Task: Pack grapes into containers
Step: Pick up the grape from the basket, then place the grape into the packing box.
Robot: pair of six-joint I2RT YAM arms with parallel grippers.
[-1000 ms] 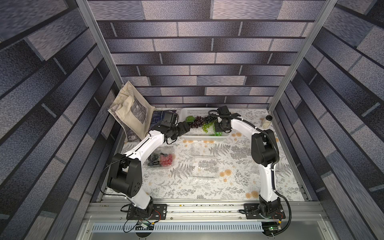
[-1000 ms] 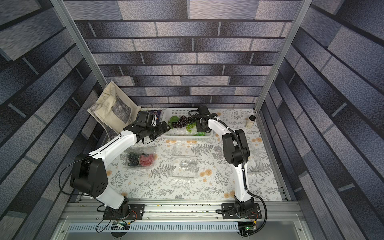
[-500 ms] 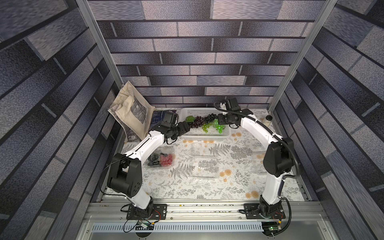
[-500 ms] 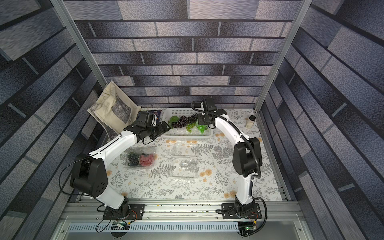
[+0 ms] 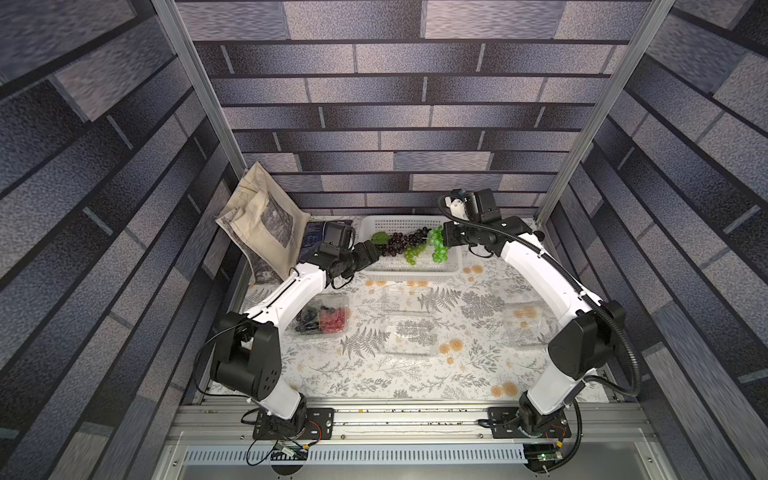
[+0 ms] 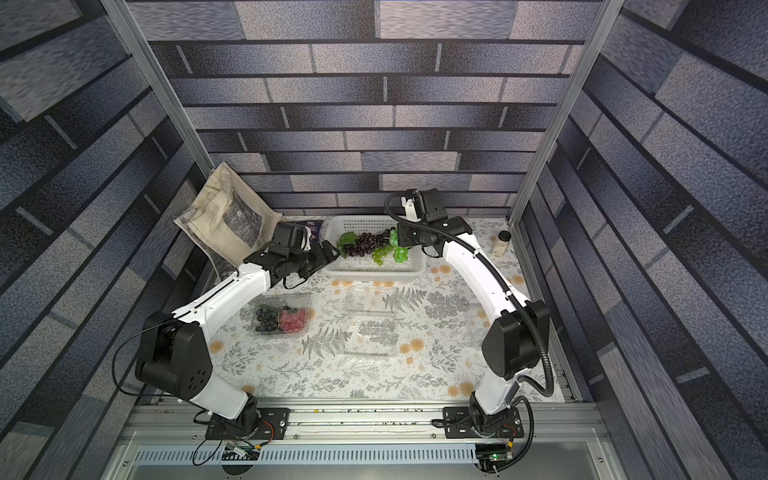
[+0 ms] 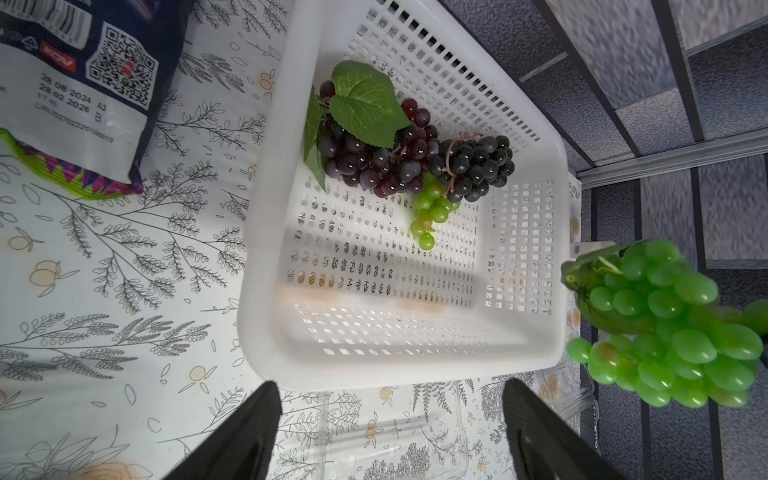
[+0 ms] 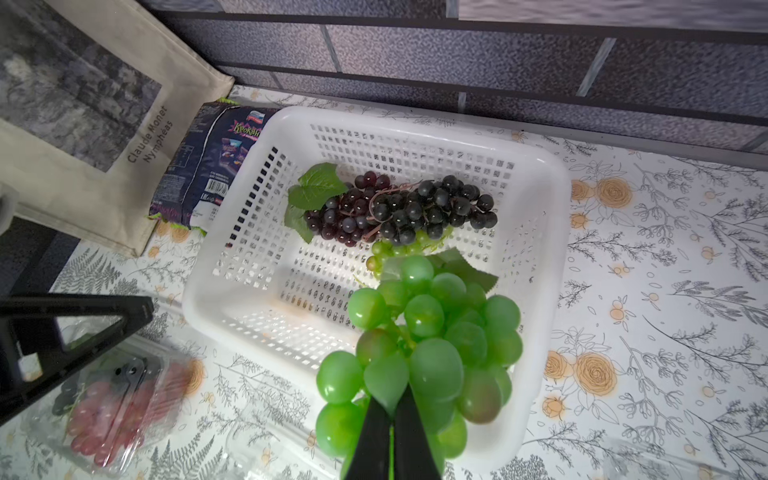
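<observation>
My right gripper (image 8: 392, 409) is shut on a bunch of bright green grapes (image 8: 432, 332), which hangs over the right end of the white basket (image 5: 411, 272) in both top views (image 6: 399, 249). On the basket floor lie dark purple grapes with a leaf (image 7: 365, 166), a black bunch (image 7: 473, 166) and a pale green bunch (image 7: 430, 212). My left gripper (image 7: 392, 386) is open and empty, just outside the basket's left front corner (image 5: 376, 253). One clear container (image 5: 322, 320) holds dark and red grapes. An empty container (image 5: 409, 336) lies mid-table and another (image 5: 525, 328) at the right.
A canvas tote bag (image 5: 262, 228) leans in the back left corner, with a dark snack packet (image 7: 83, 83) beside the basket. A small jar (image 6: 503, 241) stands at the back right. The middle container's lid (image 5: 399, 297) lies open toward the basket.
My right arm has swung its elbow out to the right and raised the green bunch off the basket floor. The left arm has stayed still.
</observation>
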